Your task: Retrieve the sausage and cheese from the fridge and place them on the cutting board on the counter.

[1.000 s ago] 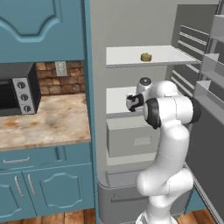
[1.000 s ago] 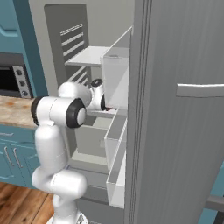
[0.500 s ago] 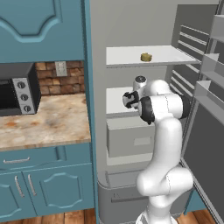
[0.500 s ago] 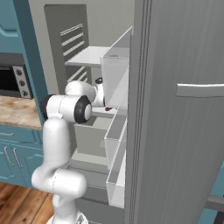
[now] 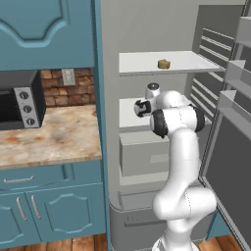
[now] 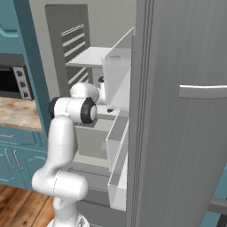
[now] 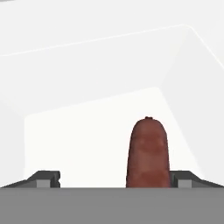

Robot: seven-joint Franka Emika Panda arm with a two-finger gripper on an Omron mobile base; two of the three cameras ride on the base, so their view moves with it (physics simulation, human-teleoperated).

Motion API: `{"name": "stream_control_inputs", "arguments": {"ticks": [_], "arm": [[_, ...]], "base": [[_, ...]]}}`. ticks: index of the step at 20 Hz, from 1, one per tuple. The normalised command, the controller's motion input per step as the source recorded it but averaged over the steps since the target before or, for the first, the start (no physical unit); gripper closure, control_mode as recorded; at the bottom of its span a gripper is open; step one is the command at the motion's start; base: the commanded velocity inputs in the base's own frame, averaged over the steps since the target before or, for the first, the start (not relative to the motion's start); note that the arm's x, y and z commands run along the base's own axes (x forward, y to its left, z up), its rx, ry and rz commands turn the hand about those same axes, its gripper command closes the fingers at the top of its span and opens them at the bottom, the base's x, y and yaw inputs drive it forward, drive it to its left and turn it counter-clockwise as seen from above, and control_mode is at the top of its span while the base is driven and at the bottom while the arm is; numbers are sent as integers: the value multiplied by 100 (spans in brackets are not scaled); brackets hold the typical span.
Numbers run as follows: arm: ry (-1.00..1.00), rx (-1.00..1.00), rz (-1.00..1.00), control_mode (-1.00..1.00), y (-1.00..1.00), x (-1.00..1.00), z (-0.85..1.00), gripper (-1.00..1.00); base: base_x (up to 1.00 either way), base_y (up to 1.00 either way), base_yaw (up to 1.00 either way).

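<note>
Gripper (image 7: 113, 179): two dark fingertips spread wide apart, one at each lower corner of the hand view, pinching nothing. Sausage (image 7: 147, 153): dark red, rounded at the far end, lying on a white shelf between the fingertips, nearer the right-hand one; contact with either tip cannot be told. Arm (image 5: 175, 122): white with dark joints, reaching forward into the open fridge (image 5: 147, 29) at the level of the middle shelf. Cheese (image 5: 163, 63): small yellowish-tan lump on the upper shelf, above the hand and well apart from it. Grey drawer (image 5: 142, 154): directly beneath the hand's shelf. Fridge door (image 6: 186, 111): swung open beside the arm, its white bins facing the compartment. Toaster oven (image 5: 19, 100): black, on a beige marbled counter (image 5: 49, 137) outside the fridge, far to the left of the hand, over teal cabinets (image 5: 49, 206).
</note>
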Motion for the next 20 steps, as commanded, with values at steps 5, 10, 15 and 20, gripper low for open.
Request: {"name": "stream_control_inputs", "arguments": {"ticks": [5, 10, 15, 20], "arm": [[9, 0, -1, -100, -4, -4, -56, -100], [2, 0, 0, -100, -12, -19, -65, 100], [0, 0, -3, -100, -15, -57, -59, 100], [3, 7, -9, -100, 0, -78, -20, 100]], "base": [[0, 0, 0], [0, 0, 0], [0, 0, 0], [0, 0, 0]]}}
